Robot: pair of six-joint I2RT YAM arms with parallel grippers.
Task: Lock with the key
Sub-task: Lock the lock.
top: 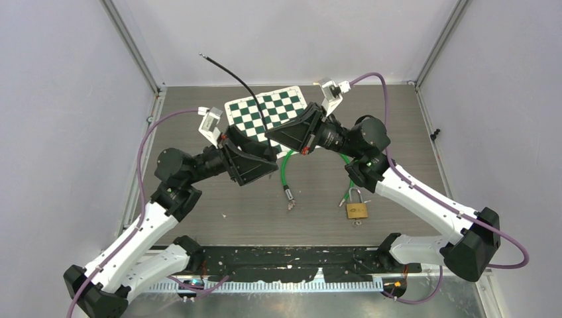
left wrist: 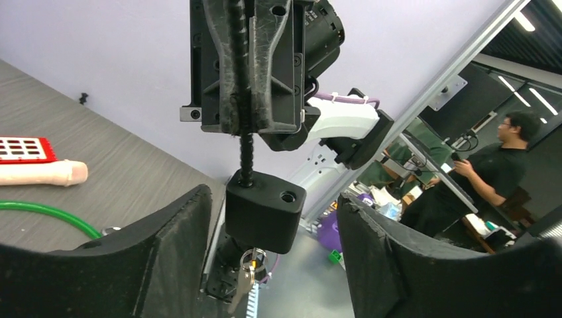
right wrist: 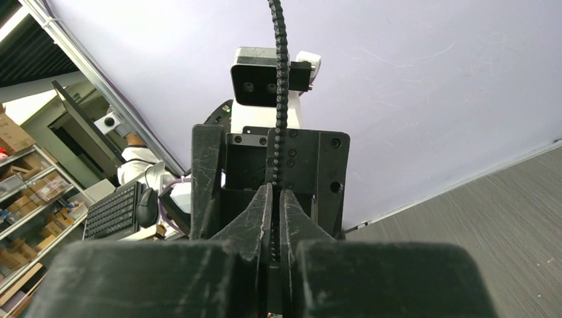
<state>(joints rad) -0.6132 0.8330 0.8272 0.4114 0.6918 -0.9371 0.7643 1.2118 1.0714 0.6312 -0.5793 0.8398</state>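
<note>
The right fingers are pressed shut on a ribbed black cable, which runs straight up out of them to the top of the frame. In the left wrist view that cable drops into a black lock block, low and centre, between the left fingers. These stand wide apart and hold nothing; I cannot tell whether they touch the block. A small bunch of keys hangs under the block, blurred and half hidden. From above, the two wrists cover the block. A brass padlock lies on the desk, lower right of centre.
</note>
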